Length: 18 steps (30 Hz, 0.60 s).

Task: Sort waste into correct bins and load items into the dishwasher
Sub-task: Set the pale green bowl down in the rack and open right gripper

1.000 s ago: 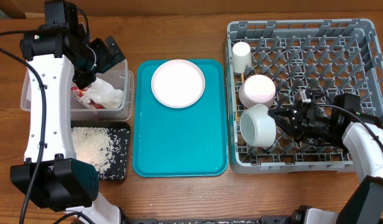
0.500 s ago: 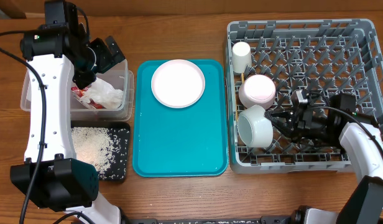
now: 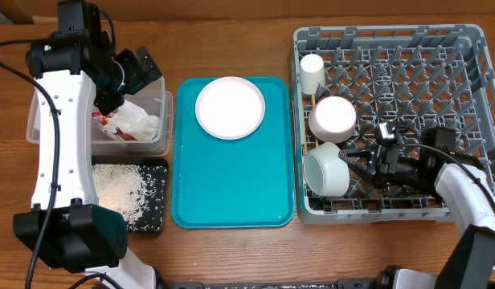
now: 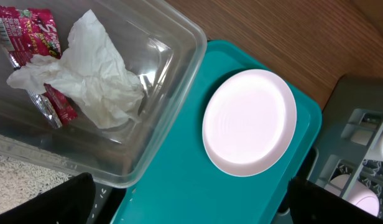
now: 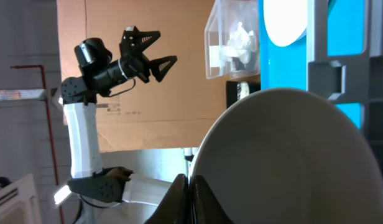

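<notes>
The small round white bowl (image 3: pixel 326 170) lies on its side in the near-left corner of the large square grey plastic dish rack (image 3: pixel 472 48), with the right gripper (image 5: pixel 191 185) clamped on its rim. A second white bowl (image 3: pixel 333 117) and the pale cylindrical cup (image 3: pixel 312 71) already sit in the rack. The red crinkled wrapper (image 3: pixel 103 122) and crumpled white tissue (image 3: pixel 139 122) are in the clear plastic tub (image 3: pixel 38 120) and the white grains (image 3: pixel 119 193) in the shallow black tray (image 3: pixel 155 221), so I judge sorting done. Left to load is the round whitish-pink plate (image 3: pixel 230 107) on the flat teal tray (image 3: pixel 231 201); the left gripper (image 3: pixel 139 71) hangs over the tub, jaws apart.

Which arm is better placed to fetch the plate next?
Left. The left gripper is open and empty near the plate; the right gripper is shut on a bowl.
</notes>
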Motion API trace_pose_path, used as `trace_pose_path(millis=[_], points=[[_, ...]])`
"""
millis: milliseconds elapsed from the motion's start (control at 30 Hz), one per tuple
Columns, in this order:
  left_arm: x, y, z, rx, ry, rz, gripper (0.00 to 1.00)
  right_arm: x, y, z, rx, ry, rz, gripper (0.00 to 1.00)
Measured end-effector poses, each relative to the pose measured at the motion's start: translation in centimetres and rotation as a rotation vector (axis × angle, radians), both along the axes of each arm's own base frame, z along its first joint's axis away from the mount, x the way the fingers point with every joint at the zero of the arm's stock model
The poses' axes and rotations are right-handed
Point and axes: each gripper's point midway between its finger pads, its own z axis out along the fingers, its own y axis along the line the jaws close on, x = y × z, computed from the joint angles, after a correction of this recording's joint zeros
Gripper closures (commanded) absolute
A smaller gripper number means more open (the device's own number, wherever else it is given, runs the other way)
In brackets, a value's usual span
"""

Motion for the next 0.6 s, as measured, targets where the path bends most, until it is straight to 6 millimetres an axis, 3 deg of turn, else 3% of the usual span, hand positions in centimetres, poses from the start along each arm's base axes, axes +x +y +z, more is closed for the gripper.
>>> trace_pose_path(millis=[600], points=[[0.0,0.0,0.0,0.0,0.0,0.0,0.0,1.8,-1.1,-2.6,-0.193,-0.083,-0.032,0.72]])
